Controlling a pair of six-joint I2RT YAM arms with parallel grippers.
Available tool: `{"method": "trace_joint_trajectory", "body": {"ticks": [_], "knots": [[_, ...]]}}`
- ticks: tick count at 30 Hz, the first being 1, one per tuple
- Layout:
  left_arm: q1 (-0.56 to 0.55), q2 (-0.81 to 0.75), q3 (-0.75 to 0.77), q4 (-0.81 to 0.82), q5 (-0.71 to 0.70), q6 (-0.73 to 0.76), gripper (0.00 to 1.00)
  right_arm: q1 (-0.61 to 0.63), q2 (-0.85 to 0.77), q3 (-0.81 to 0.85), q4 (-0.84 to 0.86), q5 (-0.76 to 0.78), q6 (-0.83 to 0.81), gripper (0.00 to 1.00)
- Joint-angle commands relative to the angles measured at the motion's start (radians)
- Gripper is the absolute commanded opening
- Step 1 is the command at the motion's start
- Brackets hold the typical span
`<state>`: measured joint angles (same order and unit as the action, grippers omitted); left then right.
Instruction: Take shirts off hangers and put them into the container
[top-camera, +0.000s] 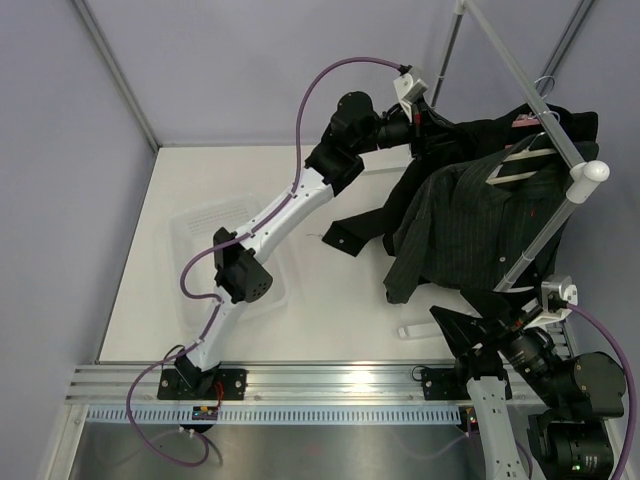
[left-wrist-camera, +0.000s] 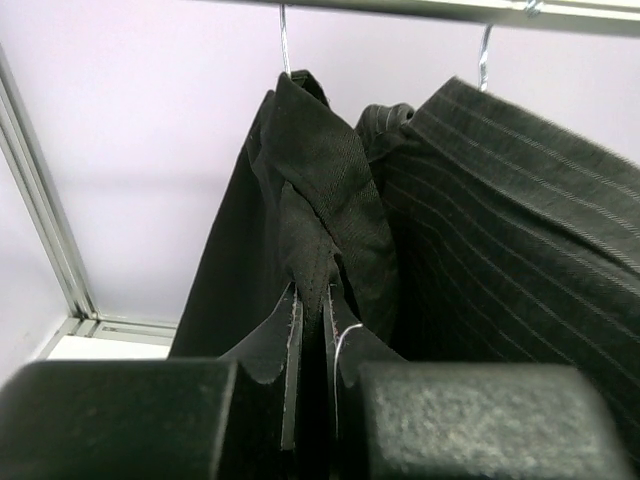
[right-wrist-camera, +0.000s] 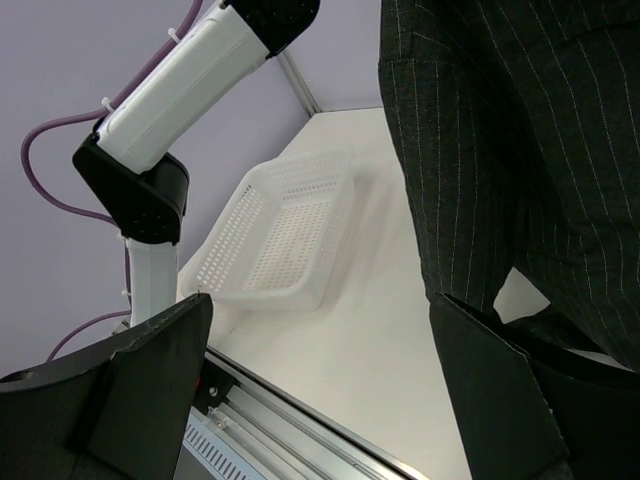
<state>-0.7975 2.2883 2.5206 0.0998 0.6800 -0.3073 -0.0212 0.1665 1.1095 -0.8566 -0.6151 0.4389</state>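
- Your left gripper (left-wrist-camera: 312, 325) is clenched on a fold of the black shirt (left-wrist-camera: 320, 190), at its front edge below the collar. A pinch there gives you a handle to draw the cloth off its hanger.
- That shirt hangs from the rack pole (top-camera: 520, 85), apparently on the pink hanger (top-camera: 527, 119). The pinstriped shirt (top-camera: 470, 215) hangs against it on the cream-white hanger (top-camera: 520, 160).
- Your right gripper (right-wrist-camera: 320, 300) stands wide and holds nothing. It sits low beside the pinstriped shirt's hem, which I judge well placed for that garment's turn.
- The container (right-wrist-camera: 230, 230) sits on the table (top-camera: 340, 290) under your left arm, with no shirt in it. It is well apart from the rack, so each shirt needs carrying across.
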Motion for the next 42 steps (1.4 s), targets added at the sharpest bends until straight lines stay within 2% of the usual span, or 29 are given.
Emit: {"method": "trace_joint_trajectory", "body": {"ticks": [1,3,6,9,10,11,12,18,20,24,26,31,37,40,42], "knots": [[-0.005,0.014,0.052,0.060,-0.040,0.005,0.00,-0.014,0.028,0.018,0.033,-0.029,0.004,0.99],[0.012,0.005,0.020,0.040,-0.062,-0.004,0.00,-0.014,0.034,0.024,0.018,-0.020,-0.002,0.99],[0.084,-0.074,-0.150,0.078,-0.059,-0.096,0.00,-0.014,0.036,0.030,0.007,-0.009,-0.011,1.00],[0.153,-0.232,-0.391,0.083,-0.079,-0.105,0.00,-0.014,0.050,0.010,0.005,-0.003,-0.005,0.99],[0.173,-0.336,-0.460,0.089,-0.108,-0.093,0.00,-0.014,0.057,-0.006,0.004,-0.012,-0.006,0.99],[0.178,-0.387,-0.582,0.080,-0.135,-0.063,0.00,-0.014,0.067,-0.017,0.004,-0.020,-0.008,0.99],[0.185,-0.433,-0.627,0.069,-0.160,-0.053,0.00,-0.014,0.077,-0.031,0.010,-0.032,-0.006,0.99],[0.210,-0.755,-0.864,-0.154,-0.391,0.014,0.00,-0.014,0.113,-0.134,0.105,-0.106,0.000,0.97],[0.211,-0.818,-0.885,-0.272,-0.468,0.023,0.00,-0.014,0.134,-0.145,0.132,-0.135,0.000,0.97],[0.211,-1.024,-0.973,-0.397,-0.522,0.002,0.00,-0.014,0.204,-0.154,0.182,-0.192,0.038,0.96],[0.210,-1.088,-0.994,-0.466,-0.531,-0.012,0.00,-0.014,0.226,-0.143,0.202,-0.204,0.043,0.93],[0.211,-1.282,-1.036,-0.613,-0.585,0.000,0.00,-0.014,0.297,-0.059,0.215,-0.254,0.061,0.90],[0.211,-1.362,-1.057,-0.732,-0.603,0.027,0.00,-0.011,0.332,0.064,0.246,-0.307,0.101,0.88],[0.211,-1.363,-1.066,-0.736,-0.597,0.020,0.00,-0.011,0.248,0.127,0.187,-0.163,0.103,0.93],[0.210,-1.357,-1.074,-0.715,-0.573,0.010,0.00,-0.013,0.200,0.148,0.191,-0.147,0.121,0.94]]}}
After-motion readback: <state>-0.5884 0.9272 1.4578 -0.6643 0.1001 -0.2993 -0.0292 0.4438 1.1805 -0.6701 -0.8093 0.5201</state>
